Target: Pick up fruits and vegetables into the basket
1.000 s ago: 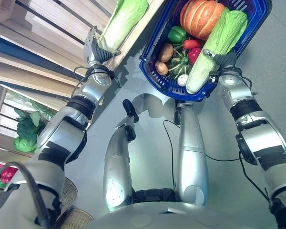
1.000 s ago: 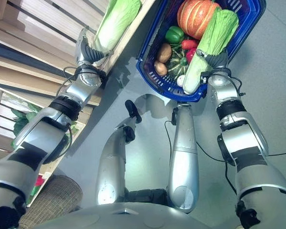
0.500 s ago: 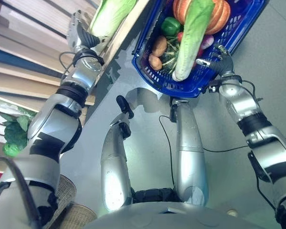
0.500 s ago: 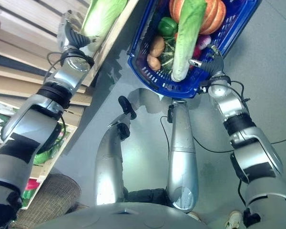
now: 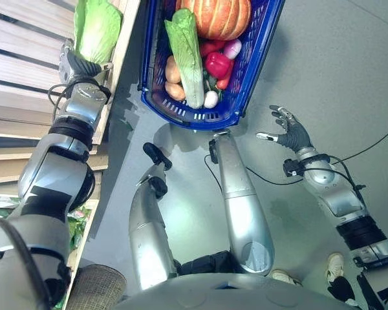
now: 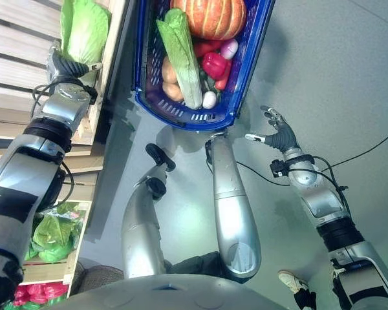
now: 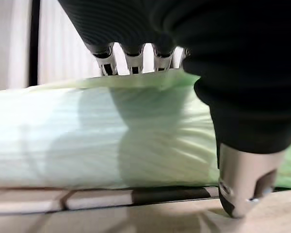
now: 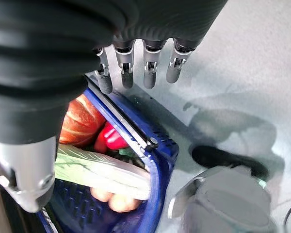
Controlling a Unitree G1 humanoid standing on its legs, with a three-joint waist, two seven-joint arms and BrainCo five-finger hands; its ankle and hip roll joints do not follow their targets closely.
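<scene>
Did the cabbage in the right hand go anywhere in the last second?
Yes. The cabbage now lies inside the blue basket beside the pumpkin; the right hand is open, off to the basket's side.

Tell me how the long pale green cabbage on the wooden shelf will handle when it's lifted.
The long pale green cabbage probably stays stiff, keeping its shape under the left robot hand. Its smooth, rounded sides may slip or roll on the wooden shelf.

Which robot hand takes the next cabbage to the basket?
Left, probably. The left robot hand is already open over the cabbage on the wooden shelf. The right robot hand hangs open and empty over the floor, beside the blue basket.
</scene>
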